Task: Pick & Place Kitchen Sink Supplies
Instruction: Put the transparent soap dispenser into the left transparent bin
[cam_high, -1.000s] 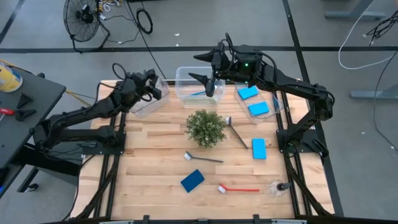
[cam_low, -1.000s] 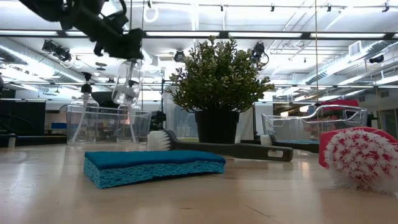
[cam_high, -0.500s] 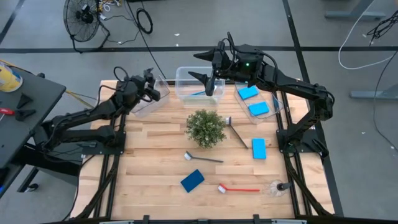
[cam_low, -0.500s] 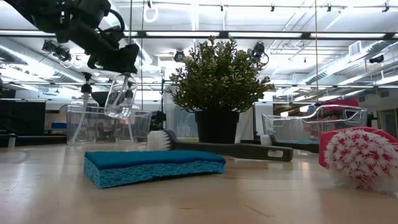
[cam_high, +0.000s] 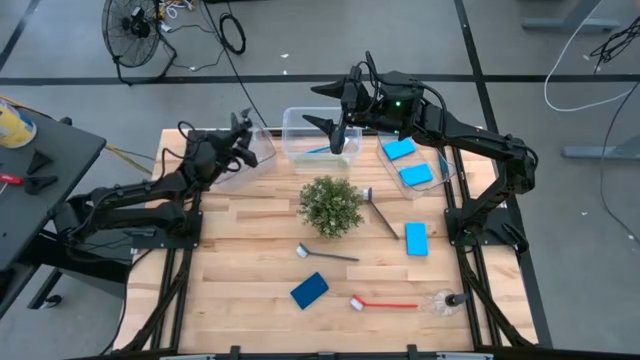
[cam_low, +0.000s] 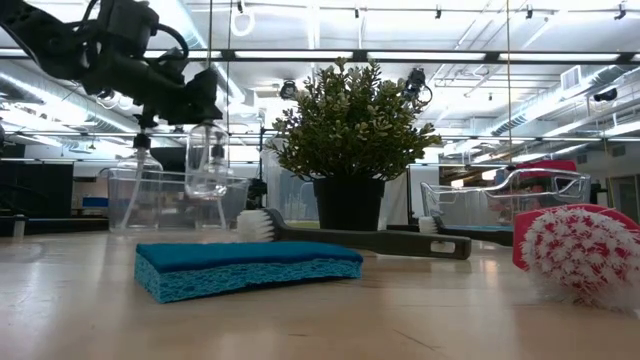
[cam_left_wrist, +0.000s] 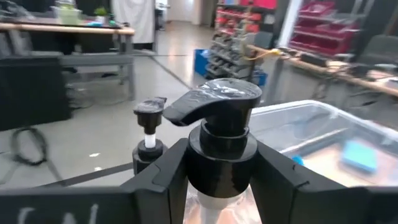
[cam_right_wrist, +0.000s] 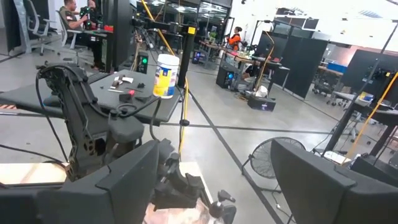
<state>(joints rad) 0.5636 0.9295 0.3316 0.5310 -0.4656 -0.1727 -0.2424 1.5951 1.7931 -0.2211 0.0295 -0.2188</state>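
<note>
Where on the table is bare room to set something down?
Widest bare wood: the near-left quarter, bordered by the dark blue sponge, the grey brush and the table edge. A smaller patch lies between plant and left bin. Crowded: the far edge, with both grippers over the bins.

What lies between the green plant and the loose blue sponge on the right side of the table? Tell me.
In the high view, a dark grey dish brush lies slantwise between the green plant and the blue sponge.

The left end effector (cam_low: 195, 100) grips the black cap of a small clear plastic bottle (cam_low: 207, 158), hanging upright above a clear plastic bin (cam_low: 165, 200). A flat blue rectangular sponge (cam_low: 248, 266) lies nearest on the wooden counter (cam_low: 320, 320).
</note>
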